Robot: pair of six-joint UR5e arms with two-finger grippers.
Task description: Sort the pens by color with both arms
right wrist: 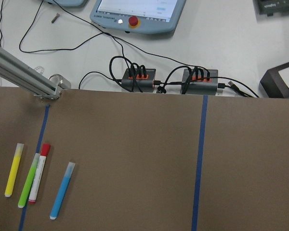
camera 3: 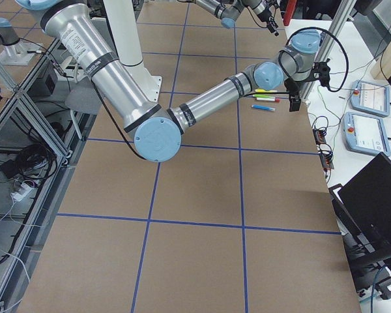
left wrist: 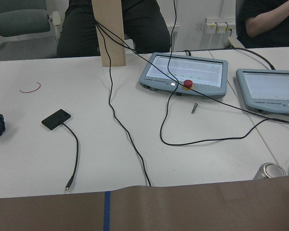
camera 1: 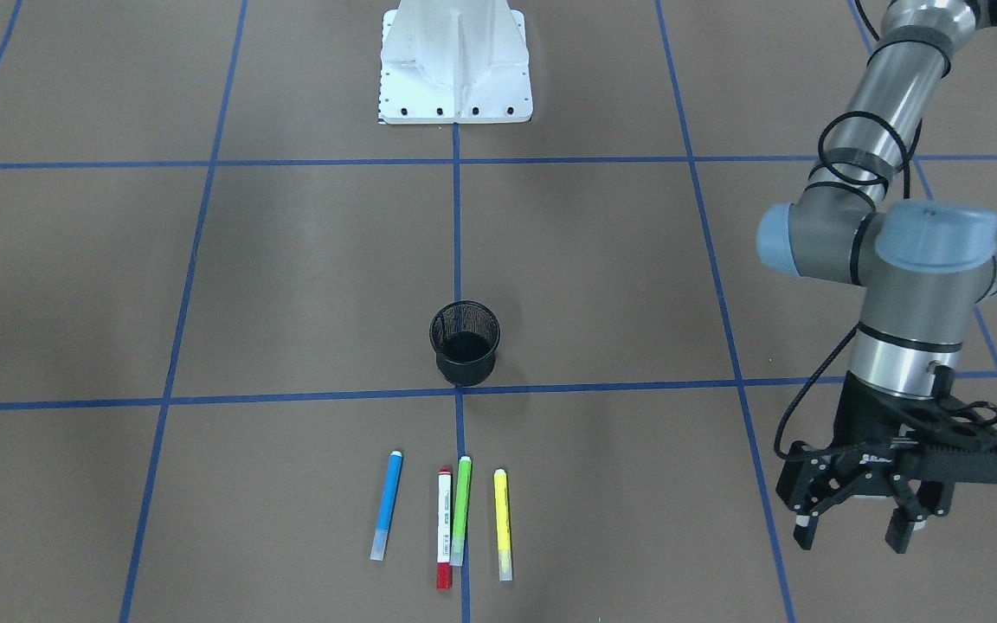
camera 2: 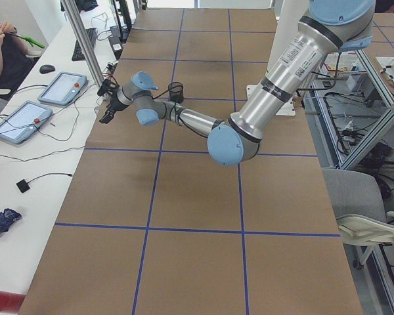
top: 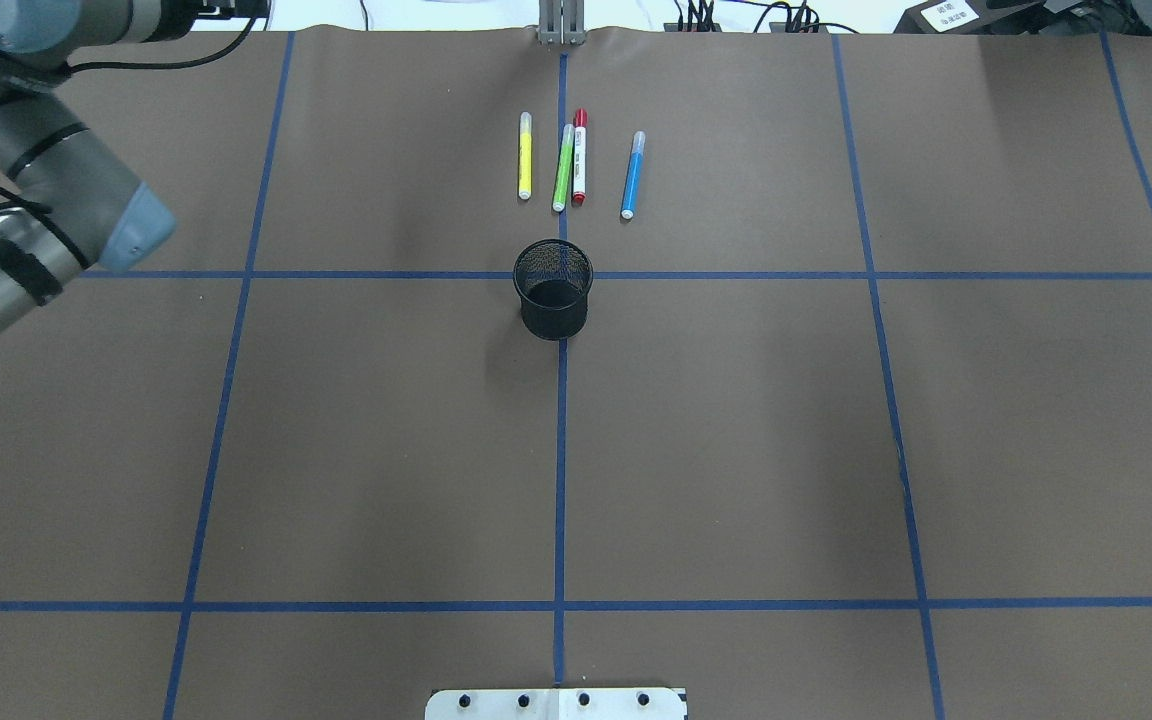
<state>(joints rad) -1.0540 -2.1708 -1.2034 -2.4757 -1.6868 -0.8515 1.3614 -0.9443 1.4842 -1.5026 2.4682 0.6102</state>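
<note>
Four pens lie side by side near the table's far edge: blue [camera 1: 386, 505], white with red ends [camera 1: 444, 528], green [camera 1: 461, 510] and yellow [camera 1: 504, 524]. The overhead view shows the yellow pen [top: 525, 155], green pen [top: 563, 167], red-ended pen [top: 579, 158] and blue pen [top: 632, 175]. They also lie at the lower left of the right wrist view, the blue one [right wrist: 62, 190] rightmost. My left gripper [camera 1: 852, 535] is open and empty, above the table well off to the pens' side. My right gripper [camera 3: 293, 101] hangs near the pens; I cannot tell its jaws.
A black mesh cup [camera 1: 465, 343] stands upright on the centre line, nearer the robot than the pens [top: 553, 290]. The white base mount [camera 1: 455, 65] sits at the robot's edge. Beyond the far edge are an aluminium post [top: 561, 22], cable hubs [right wrist: 139, 79] and tablets [left wrist: 185, 72].
</note>
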